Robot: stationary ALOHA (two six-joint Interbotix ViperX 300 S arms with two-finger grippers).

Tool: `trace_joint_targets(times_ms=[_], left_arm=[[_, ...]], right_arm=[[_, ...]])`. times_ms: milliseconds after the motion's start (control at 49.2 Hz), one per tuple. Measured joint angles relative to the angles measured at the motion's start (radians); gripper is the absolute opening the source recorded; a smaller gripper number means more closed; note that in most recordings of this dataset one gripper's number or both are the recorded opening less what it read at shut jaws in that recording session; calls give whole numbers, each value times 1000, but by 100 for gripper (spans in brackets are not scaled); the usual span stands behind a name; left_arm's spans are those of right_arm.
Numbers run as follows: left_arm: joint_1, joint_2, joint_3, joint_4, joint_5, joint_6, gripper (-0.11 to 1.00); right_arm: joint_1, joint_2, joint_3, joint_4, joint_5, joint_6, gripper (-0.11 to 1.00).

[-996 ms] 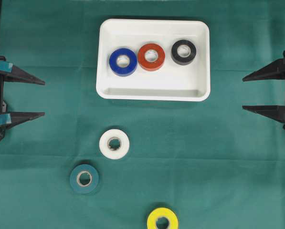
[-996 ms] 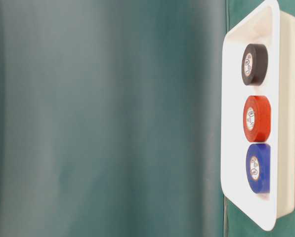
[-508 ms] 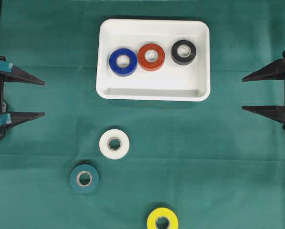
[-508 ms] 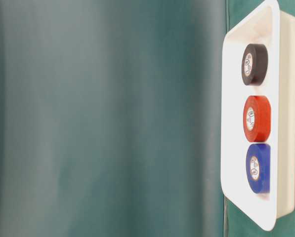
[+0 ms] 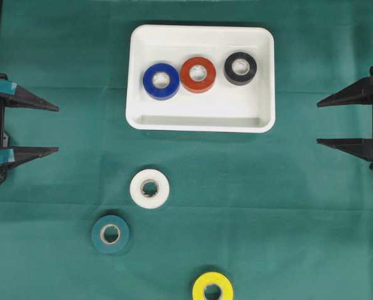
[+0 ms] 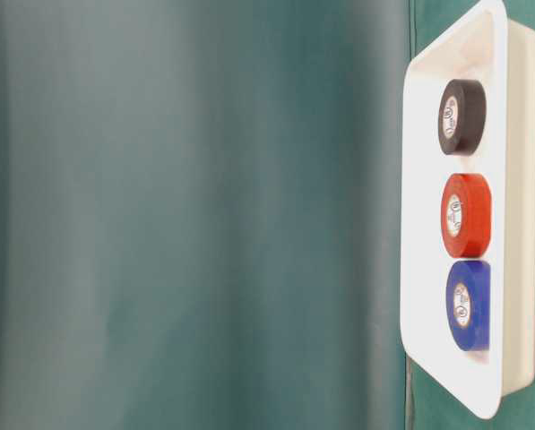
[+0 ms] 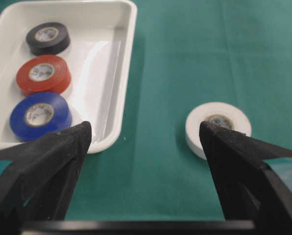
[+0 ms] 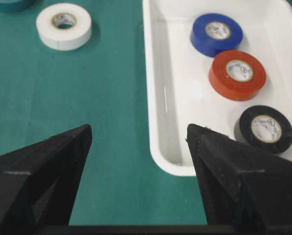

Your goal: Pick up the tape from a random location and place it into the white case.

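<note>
Tapes left on cloth: white roll [image 5: 149, 189] nearest the case, teal roll [image 5: 110, 234] just below-left of it, yellow roll [image 5: 212, 289] at the bottom edge of my overhead view
Case: white case [image 5: 137, 75] sits top centre, already holding blue roll [image 5: 161, 81], red roll [image 5: 198, 74] and black roll [image 5: 240, 68] in a row
Left gripper: left gripper [image 5: 49, 129] parked at the left edge, jaws spread wide, nothing between them
Right gripper: right gripper [image 5: 327, 122] parked at the right edge, jaws apart, empty
Key relation: I read the white roll as lying left of centre, so nearer my left arm than my right; from the left wrist view it sits ahead and toward the right finger, with the case ahead on the left
Axis: each roll lies flat, hole up, so no long axis to line up with; I can close across the ring from any side
Next move, my judgement: reach the left arm out and down over the white roll, then carry it up into the free strip of the case
</note>
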Motion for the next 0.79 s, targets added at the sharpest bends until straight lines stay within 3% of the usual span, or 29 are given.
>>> trace_joint_targets(times_ms=[792], left_arm=[[2,-2,-11,-3,-34,-9,97]], right_arm=[[0,64,-8,0,-67,0,76]])
